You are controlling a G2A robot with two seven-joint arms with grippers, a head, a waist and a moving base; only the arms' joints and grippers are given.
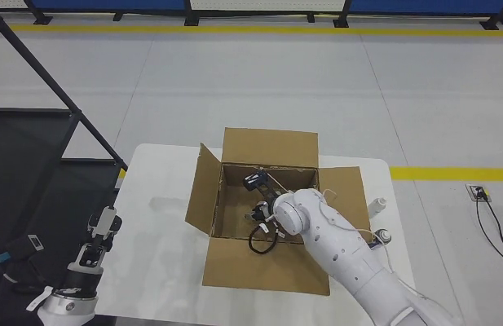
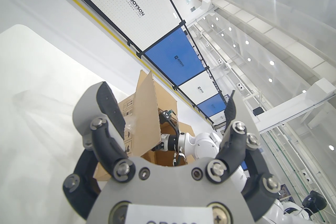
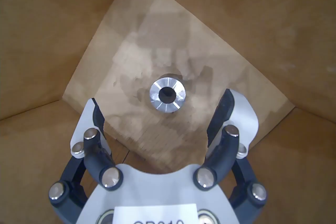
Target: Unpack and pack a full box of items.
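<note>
On the white table [image 1: 153, 204], the cardboard box [image 1: 267, 265] stands with its flaps open. Inside it, the right gripper [image 3: 160, 100] hangs with fingers apart over a metal cylinder [image 3: 167, 96] standing on the box floor. The left gripper [image 2: 168, 90] is spread wide, well apart from the box.

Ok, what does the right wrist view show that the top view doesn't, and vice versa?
Right wrist view: a metal cylinder with a centre hole, upright on the floor of the cardboard box, ahead of the open right gripper, ungripped. Top view: the box's four spread flaps, the white table, a small white bottle beside the box, the left gripper off by the table's edge. Both: the box's inside walls.
</note>
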